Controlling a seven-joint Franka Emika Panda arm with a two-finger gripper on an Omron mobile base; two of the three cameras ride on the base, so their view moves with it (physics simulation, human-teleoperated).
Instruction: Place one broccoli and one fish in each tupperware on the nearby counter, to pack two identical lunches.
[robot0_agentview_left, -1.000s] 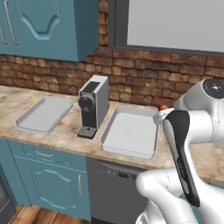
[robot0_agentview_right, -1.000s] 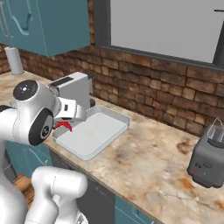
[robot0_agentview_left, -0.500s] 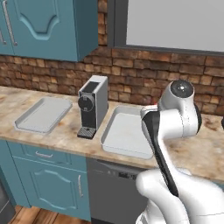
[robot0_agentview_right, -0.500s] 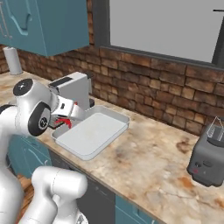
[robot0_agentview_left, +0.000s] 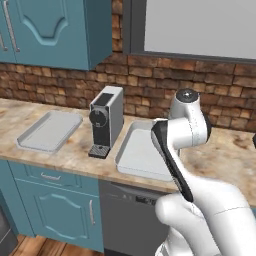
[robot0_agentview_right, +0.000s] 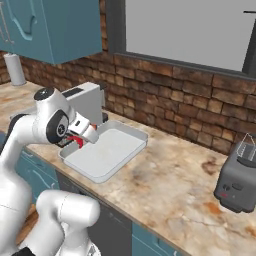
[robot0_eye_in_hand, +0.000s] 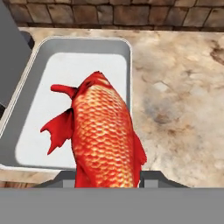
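Observation:
A red-orange scaly fish (robot0_eye_in_hand: 103, 135) sits between my gripper's (robot0_eye_in_hand: 107, 178) fingers, which are shut on it, head end pointing away from the hand. Below it lies a pale grey tupperware (robot0_eye_in_hand: 52, 78), bare inside; the fish hangs over its near right part. From the right base view, the gripper (robot0_agentview_right: 80, 138) holds the fish (robot0_agentview_right: 74, 141) over the near left edge of this tupperware (robot0_agentview_right: 111, 150). A second bare tupperware (robot0_agentview_left: 49, 131) rests further left on the beige counter (robot0_agentview_left: 227, 160); the first tupperware (robot0_agentview_left: 136, 152) is partly behind my arm. Broccoli is out of view.
A black and grey coffee machine (robot0_agentview_left: 105, 121) stands between the two trays, close to the hand's left. A grey toaster (robot0_agentview_right: 239, 175) sits at the counter's far right, and a paper towel roll (robot0_agentview_right: 17, 69) at the far left. A brick wall backs the counter.
The arm's upper joints have swung leftward over the right tray. The fish stays in the grip at nearly the same spot by the tray's edge.

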